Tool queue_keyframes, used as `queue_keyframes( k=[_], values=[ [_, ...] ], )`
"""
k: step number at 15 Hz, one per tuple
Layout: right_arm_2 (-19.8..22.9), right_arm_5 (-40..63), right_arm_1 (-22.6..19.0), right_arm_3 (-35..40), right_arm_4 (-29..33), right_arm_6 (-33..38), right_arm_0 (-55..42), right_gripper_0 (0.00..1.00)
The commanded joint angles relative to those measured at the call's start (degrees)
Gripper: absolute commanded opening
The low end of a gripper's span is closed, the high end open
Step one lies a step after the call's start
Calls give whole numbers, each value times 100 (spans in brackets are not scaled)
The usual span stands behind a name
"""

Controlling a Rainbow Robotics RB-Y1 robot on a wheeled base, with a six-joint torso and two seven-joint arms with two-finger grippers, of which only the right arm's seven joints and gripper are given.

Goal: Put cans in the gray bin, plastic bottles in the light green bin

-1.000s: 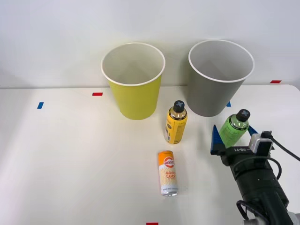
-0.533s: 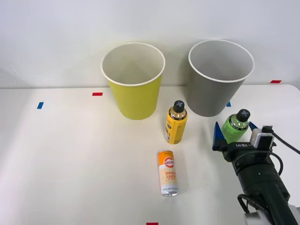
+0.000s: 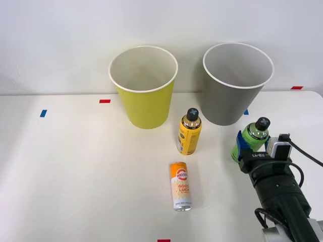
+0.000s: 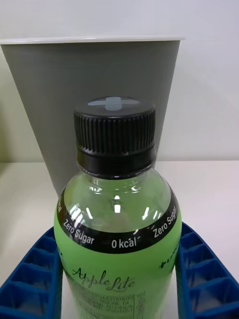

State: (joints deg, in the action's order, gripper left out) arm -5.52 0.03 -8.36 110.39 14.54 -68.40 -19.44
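Light was bright & even, soft overhead w/ no hard sun. The white tabletop (image 3: pixel 75 166) looked near blown out; shadows under the can (image 3: pixel 180 185) and yellow bottle (image 3: pixel 189 132) were faint, falling slightly to the robot's right. Small specular glints showed on the yellow bottle's neck. In the wrist view the green bottle (image 4: pixel 117 234) carried several white window-like reflections on its shoulder (label text stayed readable). The gray bin (image 4: pixel 55 99) behind it looked a bit soft, its walls flaring w/ wide-angle distortion.
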Motion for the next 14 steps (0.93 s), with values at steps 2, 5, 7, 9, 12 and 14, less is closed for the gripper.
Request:
queue_keyframes(
  k=[2,5,7,9,12,14],
  values=[
    [25,-3,-7,0,163,37,-8,0],
    [60,-188,-87,0,198,81,-78,0],
    [51,-416,-210,0,137,152,-131,0],
    [16,-530,-368,106,67,257,-157,0],
    [-142,-522,-614,413,-65,433,-210,0],
    [-221,-530,-772,598,-127,828,-183,0]
  ],
)
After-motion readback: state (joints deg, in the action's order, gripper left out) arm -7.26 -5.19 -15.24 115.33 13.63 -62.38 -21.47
